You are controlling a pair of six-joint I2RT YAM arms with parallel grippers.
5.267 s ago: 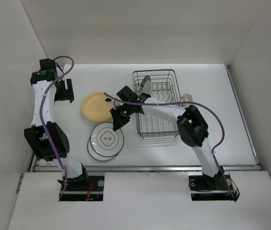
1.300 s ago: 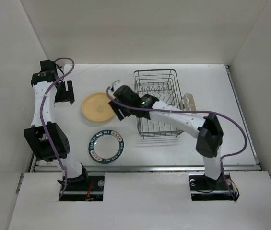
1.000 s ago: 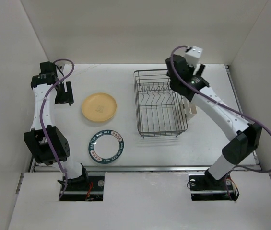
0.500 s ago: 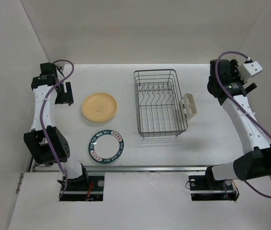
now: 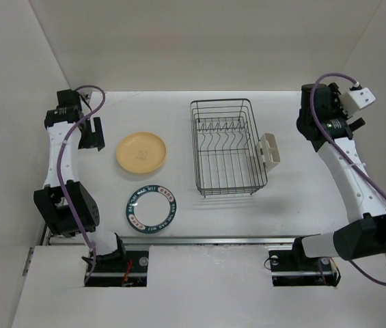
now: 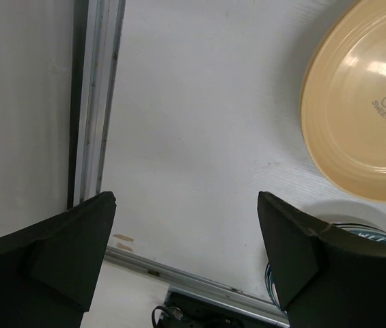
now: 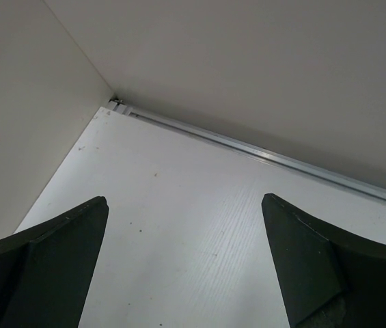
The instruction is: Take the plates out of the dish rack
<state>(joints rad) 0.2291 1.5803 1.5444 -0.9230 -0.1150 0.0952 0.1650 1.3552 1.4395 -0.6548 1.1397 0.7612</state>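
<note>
Rack bare; unloading looks done.
Nearest you, the teal plate (image 5: 151,208) lies flat on the table (image 5: 302,198). Beyond it is the yellow plate (image 5: 141,152), left of the rack (image 5: 227,147), whose slots hold nothing. Only two plates show; others stacked beneath, cannot tell. Farthest, left gripper (image 6: 186,198) and right gripper (image 7: 184,199) gape wide, empty.

"SWEET DEAR" on yellow-orange plate (image 6: 358,102)
</note>
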